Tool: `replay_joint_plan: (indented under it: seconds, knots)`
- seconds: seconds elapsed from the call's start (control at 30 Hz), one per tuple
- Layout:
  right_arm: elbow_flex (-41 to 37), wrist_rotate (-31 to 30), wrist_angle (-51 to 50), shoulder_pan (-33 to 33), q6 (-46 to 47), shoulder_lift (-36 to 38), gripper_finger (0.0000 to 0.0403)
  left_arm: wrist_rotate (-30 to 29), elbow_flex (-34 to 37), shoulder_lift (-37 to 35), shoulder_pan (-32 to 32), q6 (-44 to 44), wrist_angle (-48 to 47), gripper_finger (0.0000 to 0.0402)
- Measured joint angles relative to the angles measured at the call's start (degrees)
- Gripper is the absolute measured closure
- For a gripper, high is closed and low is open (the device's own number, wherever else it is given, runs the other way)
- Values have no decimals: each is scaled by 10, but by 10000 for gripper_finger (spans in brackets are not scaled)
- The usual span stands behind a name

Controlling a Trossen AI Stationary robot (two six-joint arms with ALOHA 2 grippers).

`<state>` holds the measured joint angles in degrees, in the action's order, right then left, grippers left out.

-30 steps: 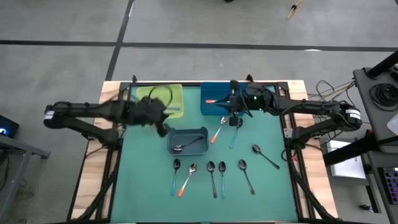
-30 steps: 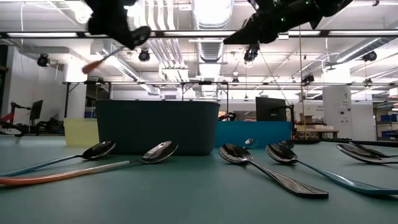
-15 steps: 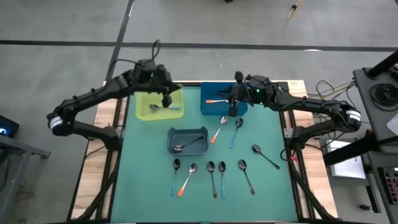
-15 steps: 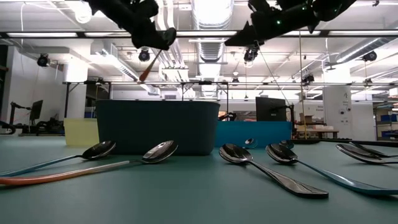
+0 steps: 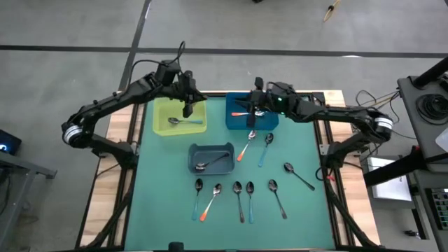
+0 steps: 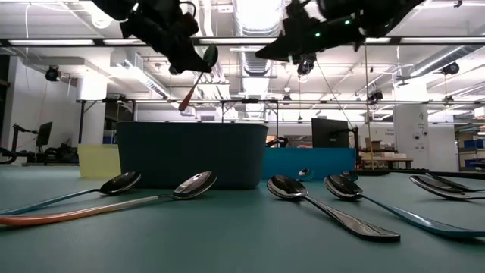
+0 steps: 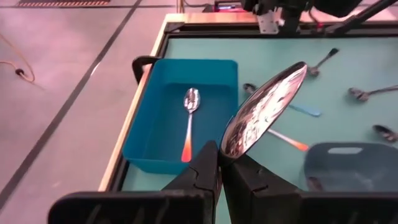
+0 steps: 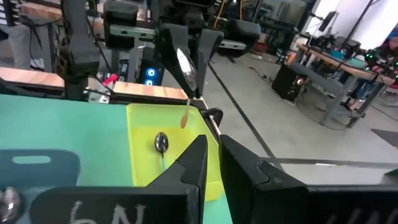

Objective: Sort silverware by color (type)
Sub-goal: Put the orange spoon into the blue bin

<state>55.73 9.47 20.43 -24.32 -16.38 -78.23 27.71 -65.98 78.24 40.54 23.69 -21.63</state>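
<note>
My left gripper (image 5: 187,105), at about eleven o'clock on the teal table mat (image 5: 301,210), hangs above the far edge of the yellow-green plastic bin (image 5: 162,120), its jaws clenched on an orange-handled spoon with a shiny metal bowl (image 6: 195,74); in the low view this spoon tilts, bowl up and handle down, and in my left wrist view its bowl (image 7: 264,109) rises from between my dark fingers (image 7: 202,174). Inside the yellow-green bin lies a light-blue-handled spoon (image 5: 185,121). At twelve o'clock from the mat's centre, just right of that bin, the blue rectangular plastic bin (image 5: 234,122) holds one orange-handled spoon (image 5: 240,113); my right gripper (image 5: 255,105) hovers over this bin, its jaws nearly pressed together and grasping nothing that shows. Near the centre, the dark grey plastic bin (image 5: 210,148) contains an all-dark metal spoon (image 5: 210,164). Just right of it, at one o'clock, an orange-handled spoon (image 5: 245,146) and a light-blue-handled spoon (image 5: 265,148) lie side by side on the mat. Toward six o'clock, a row lies on the mat, left to right: a light-blue-handled spoon (image 5: 199,189), an orange-handled spoon (image 5: 209,201), a dark spoon (image 5: 239,199), a light-blue-handled spoon (image 5: 250,199) and a second dark spoon (image 5: 277,197). At four o'clock, a further dark spoon (image 5: 298,175) lies slanted, apart from the row.
</note>
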Motion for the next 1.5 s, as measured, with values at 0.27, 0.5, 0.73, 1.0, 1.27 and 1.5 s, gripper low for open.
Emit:
replay_joint_plan:
  seconds: [0.27,0.5,0.73,1.0,1.27,1.5]
  knots:
    - [122,0,-49,-23,-20,-120,369,0,0,17,36,43,2,401]
    - [241,0,-163,-52,-36,-207,369,-1,0,27,79,43,3,401]
    - [309,0,-205,-59,-53,-259,369,-1,1,52,85,44,5,401]
    - [322,12,-206,-60,-47,-267,369,-1,1,71,85,44,22,401]
    - [330,61,-183,-59,-15,-264,311,3,1,71,85,26,35,401]
    - [332,65,-171,-56,-27,-268,226,30,1,71,84,-2,36,401]
